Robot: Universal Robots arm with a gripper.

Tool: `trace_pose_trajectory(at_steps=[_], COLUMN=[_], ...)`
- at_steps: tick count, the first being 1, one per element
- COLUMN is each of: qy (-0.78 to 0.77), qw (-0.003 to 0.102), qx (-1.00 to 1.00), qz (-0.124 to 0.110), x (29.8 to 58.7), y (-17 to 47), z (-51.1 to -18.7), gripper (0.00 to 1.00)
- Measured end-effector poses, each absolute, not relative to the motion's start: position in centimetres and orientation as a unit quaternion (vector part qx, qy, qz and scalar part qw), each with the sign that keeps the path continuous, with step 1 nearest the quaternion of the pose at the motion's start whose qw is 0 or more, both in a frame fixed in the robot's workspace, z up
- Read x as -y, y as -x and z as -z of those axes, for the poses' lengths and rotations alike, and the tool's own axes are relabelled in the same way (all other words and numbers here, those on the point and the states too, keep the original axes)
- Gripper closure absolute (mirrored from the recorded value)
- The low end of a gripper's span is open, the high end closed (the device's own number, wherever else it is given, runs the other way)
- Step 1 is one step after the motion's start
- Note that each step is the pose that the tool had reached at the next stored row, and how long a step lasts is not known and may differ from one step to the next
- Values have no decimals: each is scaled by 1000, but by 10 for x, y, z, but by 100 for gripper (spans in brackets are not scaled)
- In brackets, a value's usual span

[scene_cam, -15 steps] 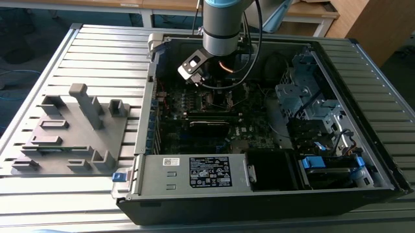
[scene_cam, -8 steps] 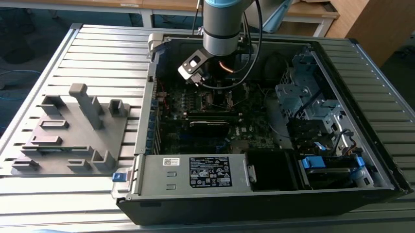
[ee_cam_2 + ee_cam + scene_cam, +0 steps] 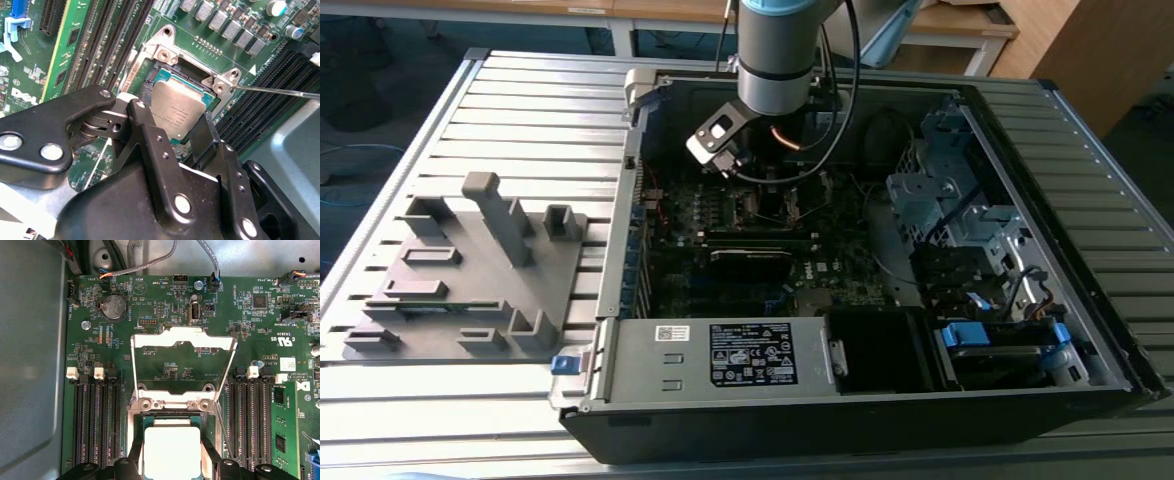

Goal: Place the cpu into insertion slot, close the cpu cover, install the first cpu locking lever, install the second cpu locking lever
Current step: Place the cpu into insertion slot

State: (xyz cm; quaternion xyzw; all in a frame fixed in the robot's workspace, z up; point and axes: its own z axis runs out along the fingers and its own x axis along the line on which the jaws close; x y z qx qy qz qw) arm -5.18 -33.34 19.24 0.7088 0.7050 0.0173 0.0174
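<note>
The cpu (image 3: 180, 107), a square chip with a silver top, lies in the insertion slot (image 3: 170, 70) on the green board, slightly tilted in the second wrist view. My gripper (image 3: 175, 132) has one black finger at each side of the chip and looks shut on it. In the first wrist view the cpu (image 3: 172, 447) shows bright between the fingers. The cpu cover (image 3: 150, 340) stands open beyond the socket, a thin silver frame hinged at the socket's edge. A thin wire locking lever (image 3: 280, 91) juts out beside the socket. In the exterior view the gripper (image 3: 767, 185) is down inside the computer case.
Long black memory slots (image 3: 95, 425) run along both sides of the socket. The open computer case (image 3: 1067, 110) has walls all round, with a power supply (image 3: 720, 355) at the front and drive bays (image 3: 961, 215) on the exterior view's right. A grey fixture (image 3: 480, 270) sits on the table.
</note>
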Motion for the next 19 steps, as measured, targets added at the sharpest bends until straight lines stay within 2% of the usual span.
trace_pose_trajectory(at_steps=[19], qy=[-709], qw=[18], qx=[-705], qz=[-17], x=[335], y=[52], z=[-190], gripper=[46])
